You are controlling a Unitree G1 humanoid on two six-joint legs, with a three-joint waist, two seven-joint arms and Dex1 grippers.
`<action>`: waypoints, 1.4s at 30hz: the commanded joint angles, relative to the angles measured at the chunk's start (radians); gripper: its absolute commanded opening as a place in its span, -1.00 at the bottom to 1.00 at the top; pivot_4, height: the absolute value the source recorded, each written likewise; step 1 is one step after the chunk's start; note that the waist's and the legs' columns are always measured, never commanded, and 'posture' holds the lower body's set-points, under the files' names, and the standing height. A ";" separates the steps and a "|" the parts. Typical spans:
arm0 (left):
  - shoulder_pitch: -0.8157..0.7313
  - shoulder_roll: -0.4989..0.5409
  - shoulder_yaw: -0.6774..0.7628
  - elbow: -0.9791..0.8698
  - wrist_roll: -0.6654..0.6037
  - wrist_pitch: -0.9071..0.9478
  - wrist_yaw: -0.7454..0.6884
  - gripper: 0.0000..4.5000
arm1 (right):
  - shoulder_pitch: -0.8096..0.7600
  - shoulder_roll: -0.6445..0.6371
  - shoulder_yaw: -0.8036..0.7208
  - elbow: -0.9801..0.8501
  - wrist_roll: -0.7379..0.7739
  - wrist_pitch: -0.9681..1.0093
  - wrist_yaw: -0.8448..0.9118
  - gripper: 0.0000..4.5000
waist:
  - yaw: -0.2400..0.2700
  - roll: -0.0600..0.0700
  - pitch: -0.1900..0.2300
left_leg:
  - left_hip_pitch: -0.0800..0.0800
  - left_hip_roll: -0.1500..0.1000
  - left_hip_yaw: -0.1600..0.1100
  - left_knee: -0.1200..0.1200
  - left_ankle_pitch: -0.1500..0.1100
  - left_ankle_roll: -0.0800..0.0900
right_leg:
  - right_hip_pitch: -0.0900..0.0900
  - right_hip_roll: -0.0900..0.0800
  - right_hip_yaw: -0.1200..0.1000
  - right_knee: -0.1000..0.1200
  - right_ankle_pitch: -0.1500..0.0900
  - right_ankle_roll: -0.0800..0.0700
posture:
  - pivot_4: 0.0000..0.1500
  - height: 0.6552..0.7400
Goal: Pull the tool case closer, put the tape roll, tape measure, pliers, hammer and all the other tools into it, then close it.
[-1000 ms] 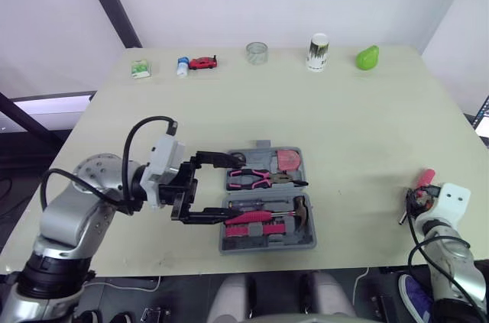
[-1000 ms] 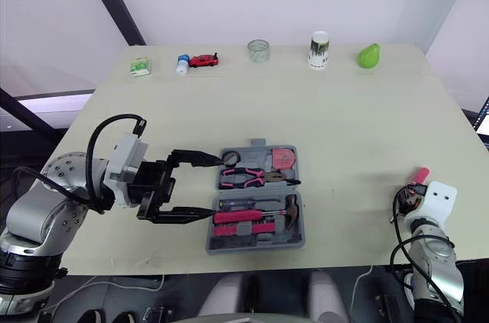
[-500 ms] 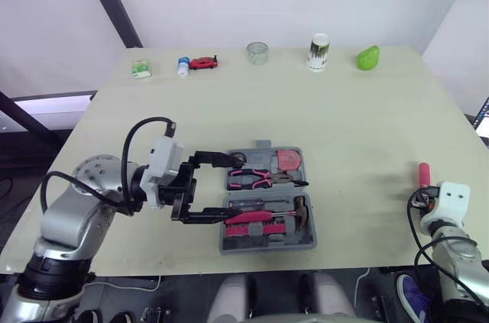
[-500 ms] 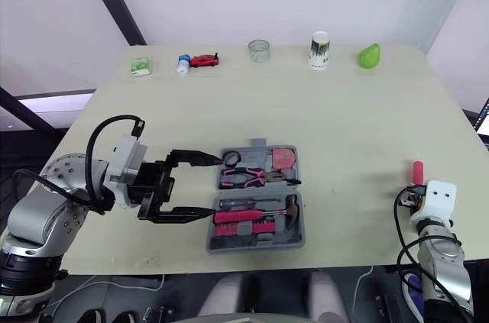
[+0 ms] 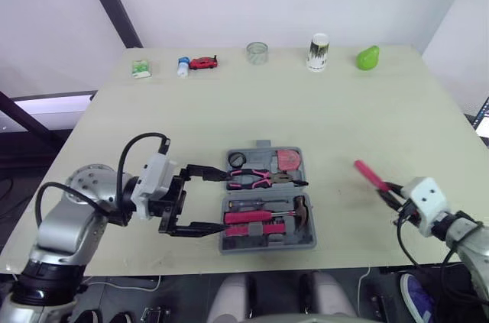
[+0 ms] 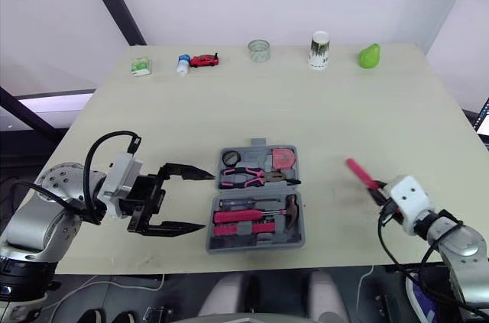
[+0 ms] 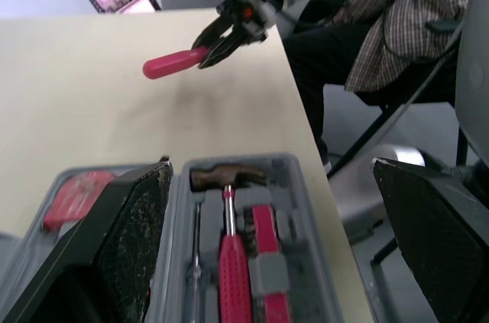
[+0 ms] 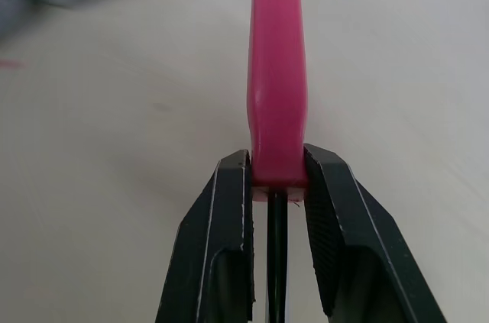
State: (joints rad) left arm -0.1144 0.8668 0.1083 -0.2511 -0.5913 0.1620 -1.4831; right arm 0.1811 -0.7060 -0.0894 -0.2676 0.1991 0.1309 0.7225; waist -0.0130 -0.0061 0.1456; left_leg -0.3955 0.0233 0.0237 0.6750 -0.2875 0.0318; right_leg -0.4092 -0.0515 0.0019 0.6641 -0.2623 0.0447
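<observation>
The right gripper [image 5: 387,189] clamps 1 smooth, rounded pink-handled tool [image 5: 369,174] above the table [image 5: 344,109], right of the open grey plastic tool case [image 5: 306,243]. The left gripper [image 6: 206,201] gapes beside the case, its 2 fingers [image 6: 187,171] apart.

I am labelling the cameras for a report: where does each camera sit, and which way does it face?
Left eye view: on the head, looking forward and down over the table and open tool case; both arms show.
Right eye view: the head's other eye, same scene, same arms.
Left wrist view: along the open left gripper, over the hammer, toward the right gripper.
Right wrist view: along its shut fingers, at the pink-handled tool over the table.
Shared: all four show that tool.
</observation>
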 commanded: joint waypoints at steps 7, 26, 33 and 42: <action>-0.003 0.026 0.024 0.091 0.066 -0.120 -0.036 1.00 | -0.225 -0.135 0.255 -0.326 -0.008 0.302 0.182 -0.82 | 0.002 -0.002 0.001 | -0.001 0.000 -0.001 0.002 0.000 0.000 | 0.000 0.000 -0.002 0.000 0.000 0.000 | 1.00 1.00; 0.158 0.148 0.092 0.072 0.007 -0.178 -0.127 1.00 | -0.767 0.088 0.899 -0.424 -0.161 0.954 0.168 -0.82 | -0.001 -0.006 0.004 | -0.004 0.002 -0.003 0.008 0.000 0.000 | 0.000 -0.002 -0.004 0.002 0.000 0.000 | 1.00 1.00; 0.228 0.211 0.083 0.125 0.012 -0.301 -0.131 1.00 | -0.859 0.164 1.005 -0.370 -0.162 1.036 0.120 -0.82 | -0.001 -0.006 0.004 | -0.004 0.003 -0.003 0.007 0.000 0.000 | -0.001 -0.002 -0.005 0.004 0.000 0.000 | 1.00 1.00; 0.261 0.228 0.081 0.151 -0.009 -0.376 -0.131 1.00 | -0.867 0.186 1.064 -0.318 -0.168 1.007 0.087 -0.82 | -0.003 -0.007 0.004 | -0.004 0.002 -0.003 0.008 0.000 0.000 | -0.001 -0.002 -0.005 0.003 0.000 0.000 | 1.00 1.00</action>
State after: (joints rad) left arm 0.1361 1.0818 0.1743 -0.0966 -0.5727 -0.1872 -1.5564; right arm -0.6786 -0.5419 0.9679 -0.5839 0.0386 1.1555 0.8295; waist -0.0165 -0.0128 0.1492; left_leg -0.3995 0.0254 0.0204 0.6827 -0.2878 0.0321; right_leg -0.4102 -0.0535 -0.0028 0.6676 -0.2625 0.0443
